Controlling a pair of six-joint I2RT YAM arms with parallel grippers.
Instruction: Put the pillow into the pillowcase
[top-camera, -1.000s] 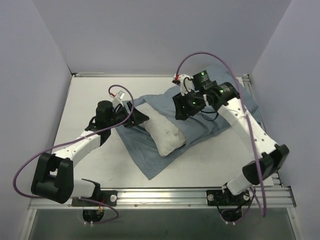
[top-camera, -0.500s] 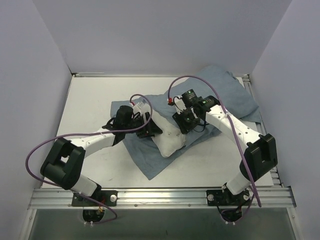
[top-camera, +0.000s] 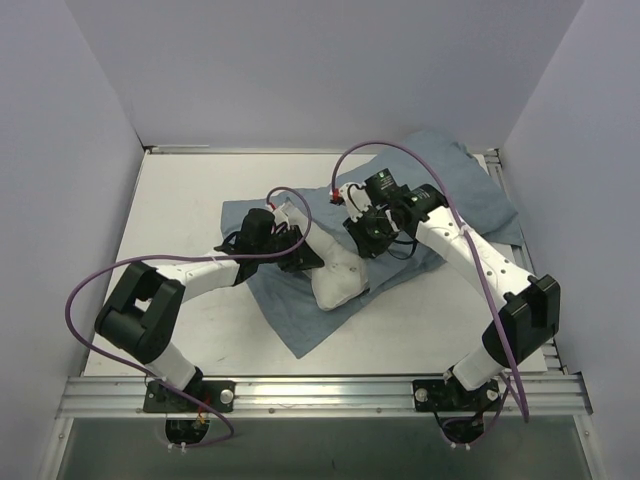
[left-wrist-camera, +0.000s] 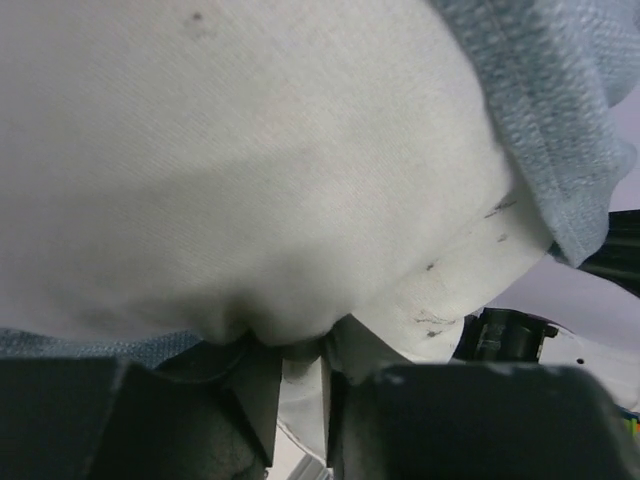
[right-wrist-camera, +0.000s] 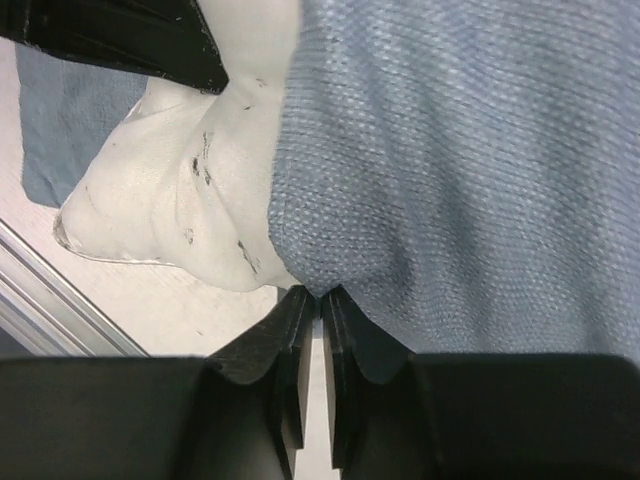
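Since the plump soft white rectangular pillow (top-camera: 340, 278) looks light and squashy, the left gripper (left-wrist-camera: 300, 352) clamps a fold bunched at its tips, while the right gripper (right-wrist-camera: 320, 298) pinches the hem of the limp, slippy blue-grey cloth pillowcase (right-wrist-camera: 470, 180) draped just above.

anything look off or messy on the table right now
The pillow carries dark smudges and specks toward its near end, plain in the right wrist view. The pillowcase lies rumpled and askew, bunched toward the far right corner and lapping over only one side of the pillow. Nothing looks torn or spilled.
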